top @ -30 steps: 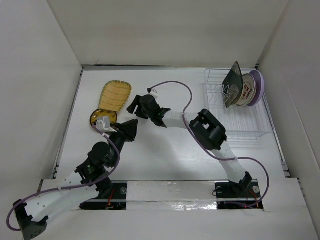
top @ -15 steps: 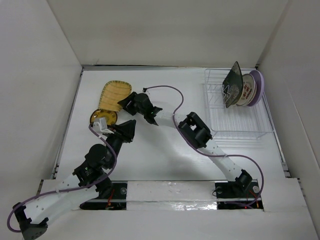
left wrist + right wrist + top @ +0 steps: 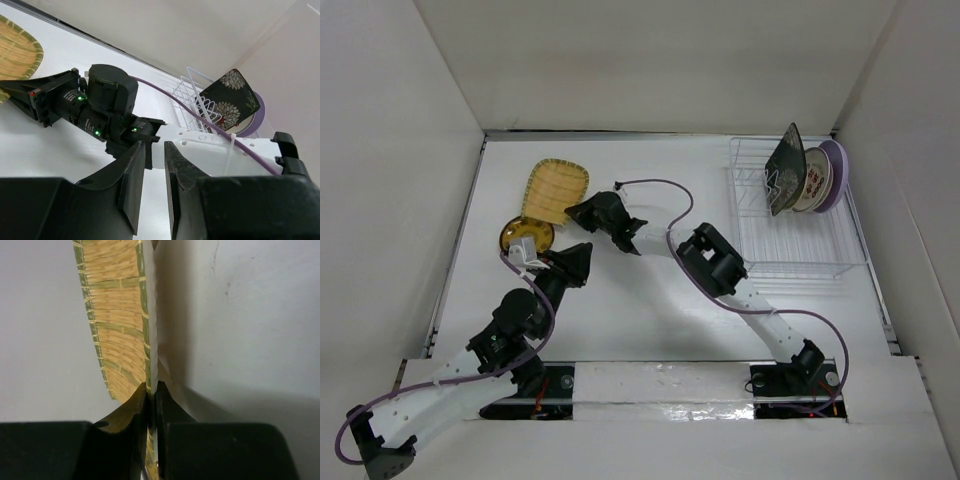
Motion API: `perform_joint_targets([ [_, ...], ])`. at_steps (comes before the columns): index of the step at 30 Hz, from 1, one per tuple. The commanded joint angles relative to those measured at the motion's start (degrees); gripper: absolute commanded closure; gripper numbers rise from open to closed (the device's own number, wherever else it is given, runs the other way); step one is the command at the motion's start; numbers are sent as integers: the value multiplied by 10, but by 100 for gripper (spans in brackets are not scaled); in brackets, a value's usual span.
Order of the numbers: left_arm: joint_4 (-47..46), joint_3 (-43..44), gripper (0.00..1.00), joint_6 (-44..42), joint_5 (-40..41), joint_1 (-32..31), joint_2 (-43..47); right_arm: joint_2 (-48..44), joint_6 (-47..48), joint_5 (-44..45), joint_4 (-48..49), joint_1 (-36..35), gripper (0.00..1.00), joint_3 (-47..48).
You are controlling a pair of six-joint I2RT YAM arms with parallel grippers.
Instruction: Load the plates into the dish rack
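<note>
near the left edge of the bench (image 3: 650, 330) the brown-gold plate (image 3: 518, 234) lies just beside the left fingers (image 3: 171, 155), which are slightly parted with nothing between them. to its right, the right fingers (image 3: 144, 392) are clenched on the rim of the yellow woven plate (image 3: 117, 315), a thin edge pinch, so on the lift it could swivel or slip out. it's a long carry to the dish rack (image 3: 800, 248) in the far right corner, where a swinging plate could clip the three plates (image 3: 810, 178) standing there.

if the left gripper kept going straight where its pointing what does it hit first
Probably the right arm's wrist, directly ahead of the left gripper; the dish rack lies beyond it. Depth is unclear.
</note>
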State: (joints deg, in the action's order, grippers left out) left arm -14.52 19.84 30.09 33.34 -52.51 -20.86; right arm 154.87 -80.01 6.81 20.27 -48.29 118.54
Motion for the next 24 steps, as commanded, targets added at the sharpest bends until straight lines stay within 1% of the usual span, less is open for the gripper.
perform_joint_targets([
  [1,-2,5,80,7,12,-2,0,-70,7,35,47,3,100,-40],
  [4,0,9,80,12,13,-2,0,-106,27,36,65,3,100,-57],
  [7,-3,21,76,10,11,-2,-8,-171,63,44,85,3,100,-89],
  [8,-6,27,74,9,11,-2,-15,-209,90,52,80,3,100,-106],
  [10,-13,33,72,9,9,-2,-22,-251,122,62,73,8,100,-128],
  [11,-16,35,70,8,8,-2,-25,-272,160,72,69,8,100,-139],
  [12,-25,35,69,8,6,-2,-29,-316,178,78,44,15,100,-163],
  [13,-31,33,66,7,4,-2,-30,-340,193,84,34,15,100,-180],
  [14,-38,28,65,4,3,-2,-31,-365,235,94,26,30,100,-201],
  [15,-52,26,64,1,0,-2,-33,-420,259,100,16,37,100,-245],
  [16,-55,23,62,-8,0,-2,-37,-447,307,117,-13,55,100,-266],
  [17,-60,22,62,-14,1,-2,-40,-476,331,126,-25,64,100,-289],
  [18,-67,21,61,-20,5,-2,-44,-535,362,134,-39,76,100,-312],
  [19,-70,21,61,-27,8,-2,-46,-563,391,143,-58,87,100,-348],
  [20,-75,18,61,-39,9,-2,-50,-589,448,178,-87,99,100,-359],
  [21,-87,15,61,-45,10,-2,-57,-614,479,195,-141,123,100,-371],
  [22,-93,12,61,-51,10,-2,-60,-661,508,209,-164,136,100,-387],
  [23,-99,6,61,-56,10,-2,-68,-683,561,241,-217,151,100,-392],
  [24,-111,3,61,-67,9,-2,-72,-700,589,250,-249,180,100,-392],
])
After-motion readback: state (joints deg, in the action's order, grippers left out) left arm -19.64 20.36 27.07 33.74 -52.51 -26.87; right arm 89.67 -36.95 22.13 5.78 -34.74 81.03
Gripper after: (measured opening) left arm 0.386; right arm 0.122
